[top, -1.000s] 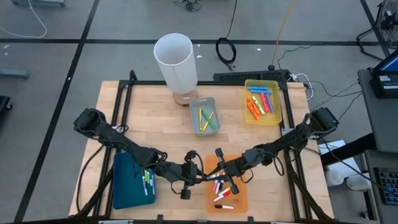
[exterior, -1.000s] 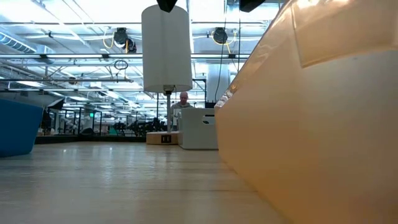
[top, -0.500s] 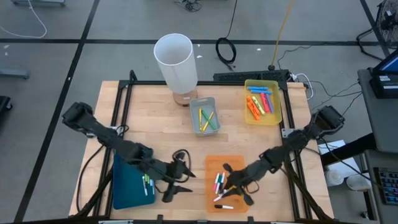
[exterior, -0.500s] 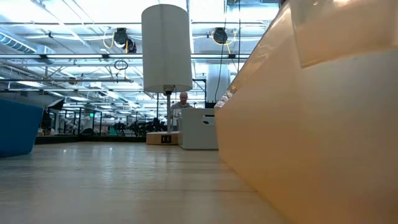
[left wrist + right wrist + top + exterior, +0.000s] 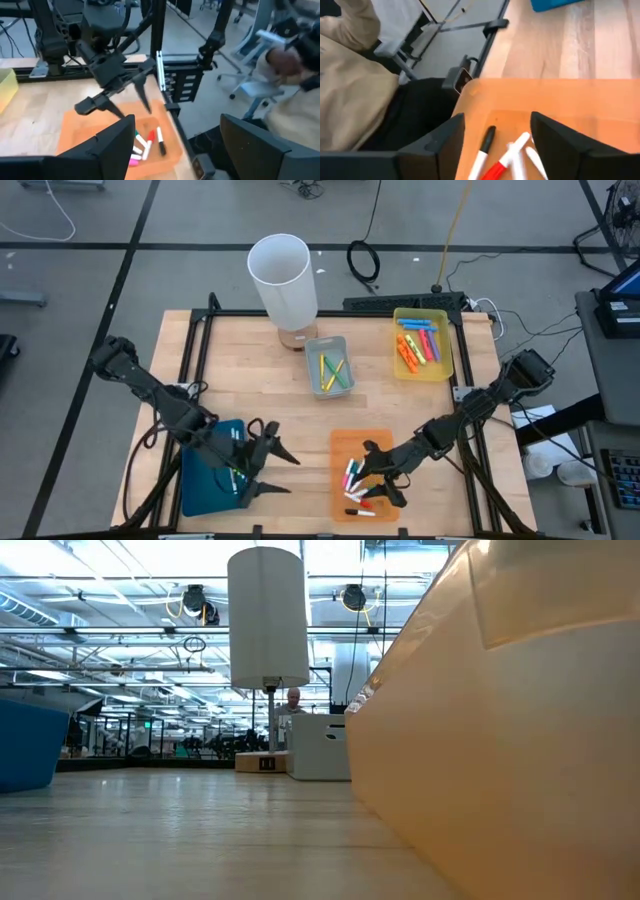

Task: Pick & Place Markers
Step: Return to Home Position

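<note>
Shows, nearest the front edge, the right gripper (image 5: 375, 475) spread and empty over the orange tray (image 5: 345, 440), with its markers (image 5: 351, 477) directly beneath, mostly lying lengthwise front to back. Puts the left gripper (image 5: 285, 476), also agape and empty, alongside at the blue tray (image 5: 200, 470). Farther back, locates other markers (image 5: 334, 370) in the grey tray (image 5: 325, 340) and the yellow tray (image 5: 420, 311).

Tall white cylinder (image 5: 284, 277), grey tray (image 5: 326, 341), yellow tray (image 5: 421, 311), orange tray (image 5: 350, 442), blue tray (image 5: 200, 480), wooden table (image 5: 240, 370)

Left arm stretched diagonally from rear left toward front centre, left end effector (image 5: 272, 473) with fingers spread apart, right arm angled in from the right, right end effector (image 5: 374, 476) splayed wide
</note>
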